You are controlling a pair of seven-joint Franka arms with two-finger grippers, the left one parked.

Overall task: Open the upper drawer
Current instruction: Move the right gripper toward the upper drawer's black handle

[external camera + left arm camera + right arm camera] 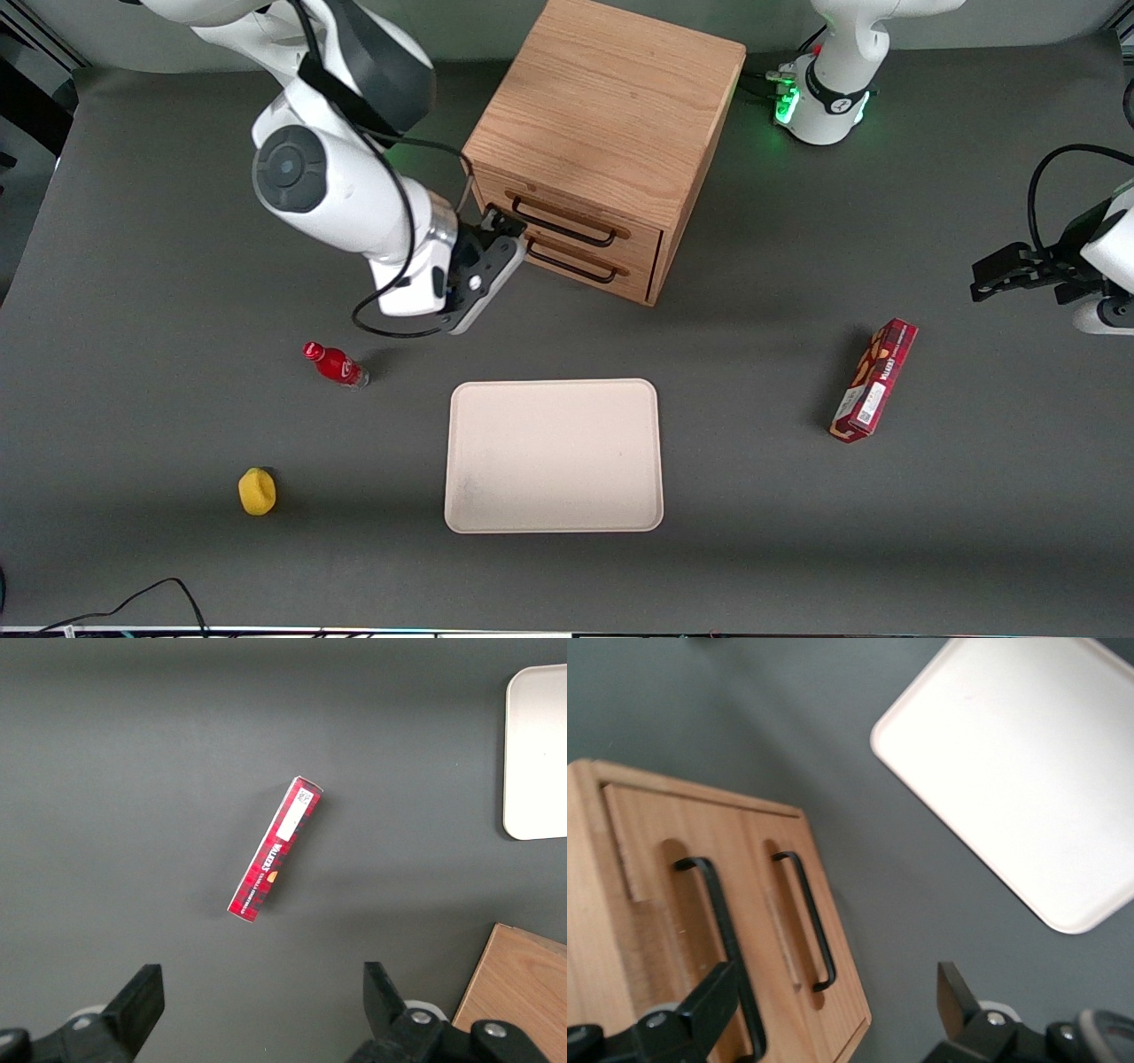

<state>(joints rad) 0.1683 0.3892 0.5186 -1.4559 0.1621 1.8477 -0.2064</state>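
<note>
A robotics lab: white robot arms with trailing cables stand mounted on a grey matte tabletop (133,532), one base (819,111) glowing green beside the oak cabinet (607,115), the gripper (496,244) at its drawer fronts.

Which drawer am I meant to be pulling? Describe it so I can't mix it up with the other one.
Find the light oak wooden cabinet, the tallest thing on the grey table. Its front carries two matching drawers, each with a thin black wire handle. Yours is the upper drawer, directly under the cabinet's top; the open tool sits at the end of its handle, with the lower drawer beneath.
</note>
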